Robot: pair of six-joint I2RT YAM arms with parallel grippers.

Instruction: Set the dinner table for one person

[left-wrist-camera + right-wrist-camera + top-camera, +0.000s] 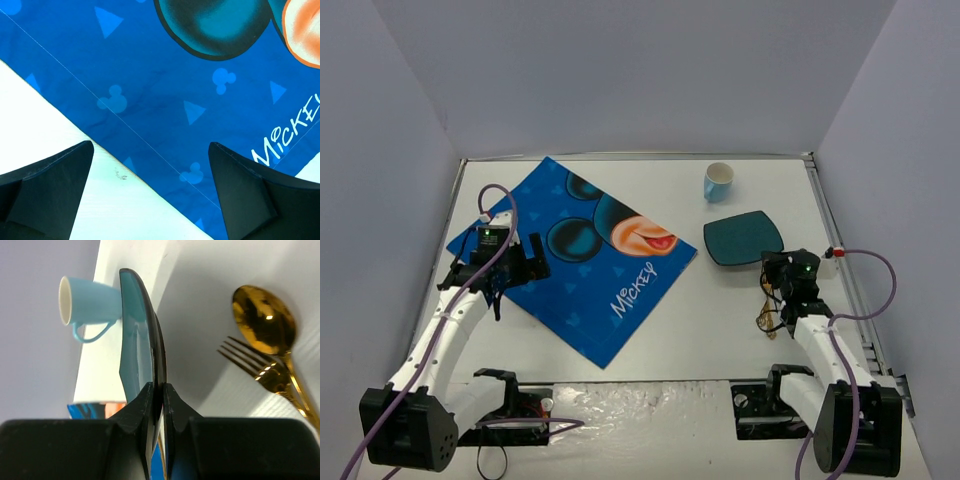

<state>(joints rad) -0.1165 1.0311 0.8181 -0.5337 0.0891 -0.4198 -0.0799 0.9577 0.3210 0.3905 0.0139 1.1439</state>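
A dark teal plate (743, 238) sits right of the blue Mickey Mouse placemat (590, 260) on the white dinner table (720, 320). My right gripper (778, 262) is shut on the plate's near rim. The right wrist view shows the plate (137, 330) edge-on, pinched between the gripper (159, 390) jaws. My left gripper (520, 270) hangs open over the placemat's left edge. In the left wrist view this gripper (150, 165) holds nothing, with the placemat (165, 90) and bare table (40, 125) beneath it.
A light blue cup (718, 181) stands at the back, beyond the plate, and shows as the cup (87, 302) in the right wrist view. A gold spoon (264, 320) and fork (255, 367) lie on the table beside the right arm. Grey walls enclose three sides.
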